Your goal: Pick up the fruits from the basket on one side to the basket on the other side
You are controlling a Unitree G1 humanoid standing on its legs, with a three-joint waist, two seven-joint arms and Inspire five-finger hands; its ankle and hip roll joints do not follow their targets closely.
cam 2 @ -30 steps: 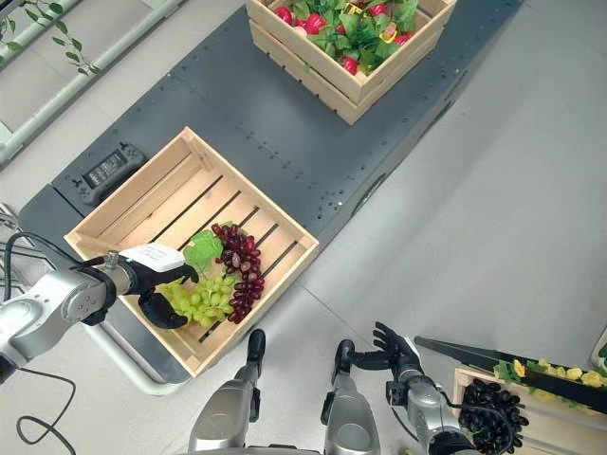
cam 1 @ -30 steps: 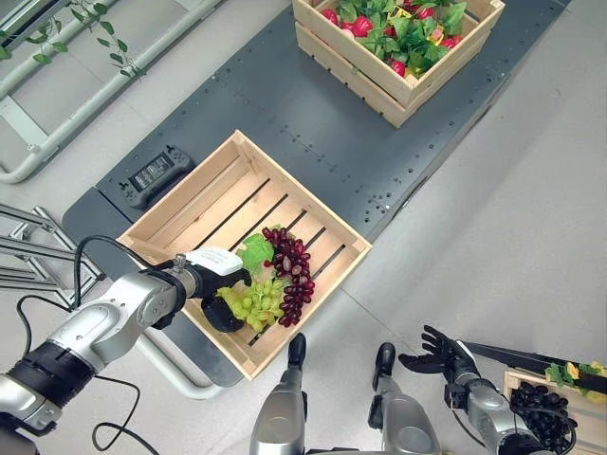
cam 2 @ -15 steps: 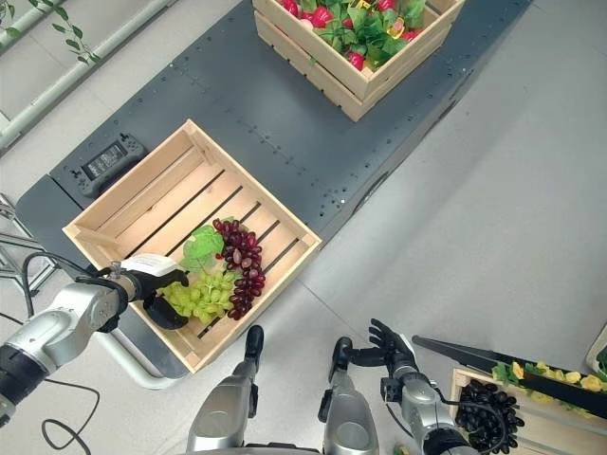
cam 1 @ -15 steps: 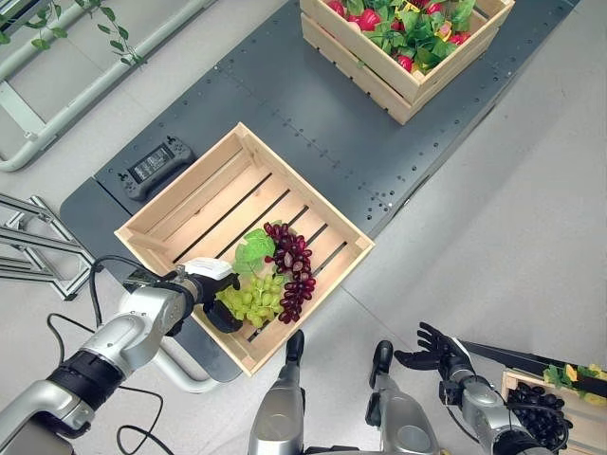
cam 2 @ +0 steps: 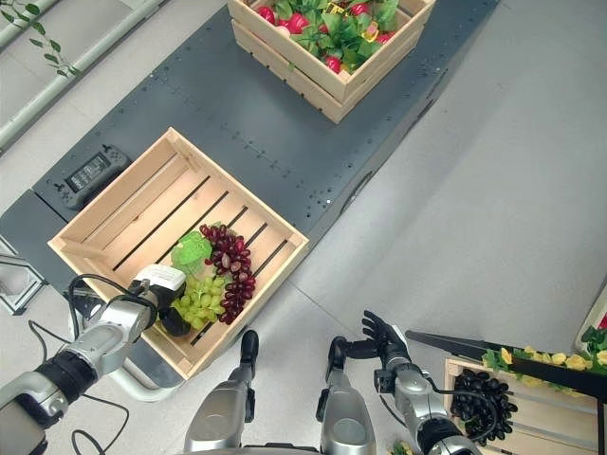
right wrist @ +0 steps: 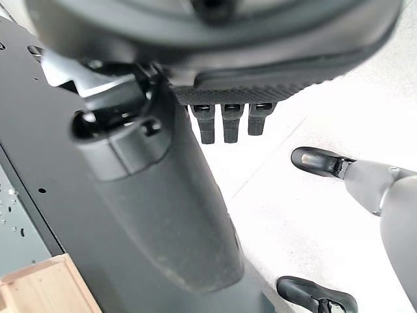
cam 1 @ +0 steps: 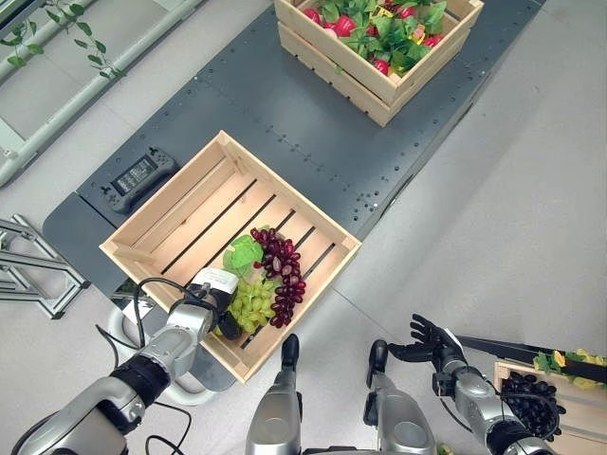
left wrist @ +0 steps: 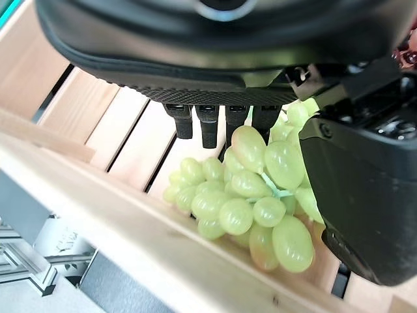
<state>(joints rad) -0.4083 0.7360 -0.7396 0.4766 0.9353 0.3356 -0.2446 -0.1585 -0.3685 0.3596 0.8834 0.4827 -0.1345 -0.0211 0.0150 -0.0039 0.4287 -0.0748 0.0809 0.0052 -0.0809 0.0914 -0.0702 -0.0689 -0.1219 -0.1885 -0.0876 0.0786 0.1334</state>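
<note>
A green grape bunch (cam 1: 251, 301) lies in the near corner of the wooden crate (cam 1: 161, 204), beside a purple bunch (cam 1: 282, 275) and a green leaf (cam 1: 243, 254). My left hand (cam 1: 220, 305) reaches over the crate's near wall. In the left wrist view its fingers (left wrist: 212, 124) stretch straight past the green grapes (left wrist: 247, 195), which rest on the slats against the thumb (left wrist: 365, 195). My right hand (cam 1: 429, 343) hovers open with fingers spread over the floor, left of the low basket (cam 2: 512, 431) holding dark grapes (cam 2: 479, 398).
A second crate (cam 1: 332, 71) with red fruits and leaves stands farther back on the dark grey platform (cam 1: 285, 114). A black controller (cam 1: 133, 177) lies beside the near crate. A metal frame (cam 1: 28, 265) stands at the left. A black bar (cam 1: 531, 346) crosses above the right basket.
The camera has shifted. My left arm has drawn back nearer my body, while the hand stays at the green grapes by the crate's near wall. The right hand has barely moved.
</note>
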